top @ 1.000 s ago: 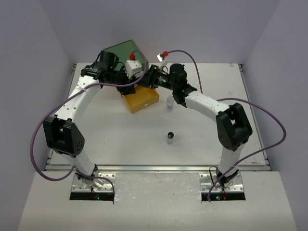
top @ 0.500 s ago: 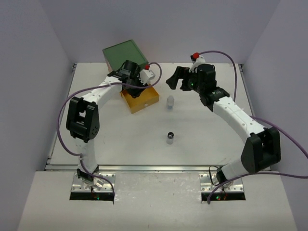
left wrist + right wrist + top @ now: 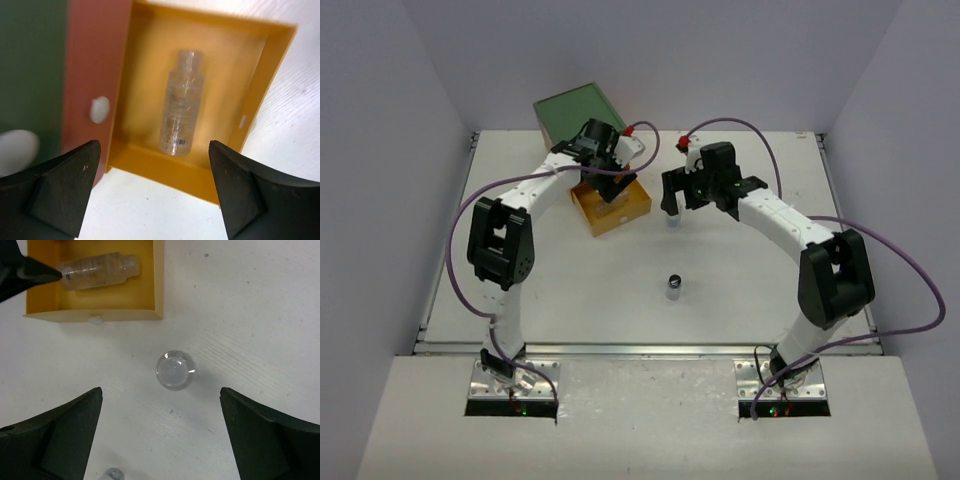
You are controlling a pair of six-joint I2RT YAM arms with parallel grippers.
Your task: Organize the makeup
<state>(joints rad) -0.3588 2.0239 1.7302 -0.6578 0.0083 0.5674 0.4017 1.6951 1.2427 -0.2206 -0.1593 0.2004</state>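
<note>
A clear bottle (image 3: 181, 102) lies on its side inside the pulled-out yellow drawer (image 3: 165, 167). My left gripper (image 3: 155, 190) hangs open just above the drawer's near wall, its fingers apart and nothing between them. The same bottle (image 3: 97, 271) shows in the right wrist view. A small clear jar (image 3: 174, 370) stands upright on the table beside the drawer, and my right gripper (image 3: 162, 435) hovers wide open over it without touching. A black-capped jar (image 3: 673, 285) stands alone nearer the front. From above, the left gripper (image 3: 605, 190) and right gripper (image 3: 672, 205) are close together.
The drawer chest (image 3: 578, 110), green on top, stands at the back left, with the yellow drawer (image 3: 625, 210) in front of it. Its red-brown front carries a white knob (image 3: 100, 109). Purple cables loop over both arms. Grey walls close in the table.
The left gripper has opened and let go of the clear bottle, which now lies in the drawer. The right arm swung away and came back over the clear jar, jaws wide.
</note>
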